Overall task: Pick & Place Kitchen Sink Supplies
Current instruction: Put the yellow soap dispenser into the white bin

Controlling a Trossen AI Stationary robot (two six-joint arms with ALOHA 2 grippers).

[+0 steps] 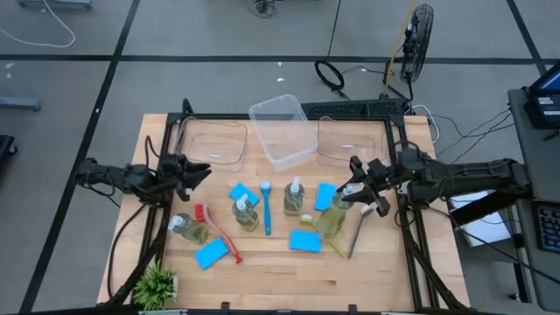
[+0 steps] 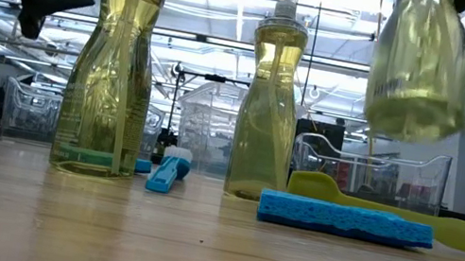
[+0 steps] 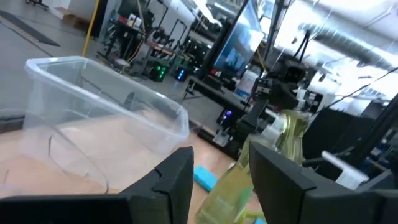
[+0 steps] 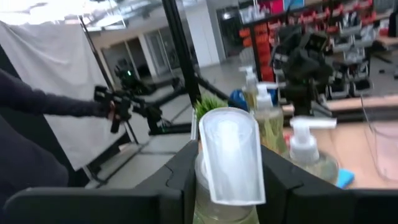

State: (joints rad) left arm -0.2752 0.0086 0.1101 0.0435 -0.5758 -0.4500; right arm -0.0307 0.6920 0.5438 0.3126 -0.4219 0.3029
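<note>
My right gripper (image 1: 352,194) is shut on a clear pump bottle of yellow-green soap (image 2: 420,72), which is up off the table at the right. Three more soap bottles (image 2: 113,71) (image 2: 267,108) stand upright on their bases. Blue sponges (image 1: 304,241) (image 1: 212,254) lie flat on the table. So do a red brush (image 1: 216,232), a blue brush (image 1: 266,207), a yellow-green brush (image 2: 409,219) and a dark brush (image 1: 356,232). My left gripper (image 1: 203,172) stands open and holds nothing, above the table's left side. My right gripper pinches the bottle's white pump head (image 4: 211,177) between its two fingers (image 4: 177,183). The fingers come in about level from the table's right side. The bottle's body (image 2: 418,86) hangs below the fingers, lifted clear of the table.
A clear bin (image 1: 283,131) sits at the far middle, with two more bins (image 1: 210,140) (image 1: 350,138) on either side of it. A small green plant (image 1: 157,284) stands at the near left corner. Bare wood lies along the near edge.
</note>
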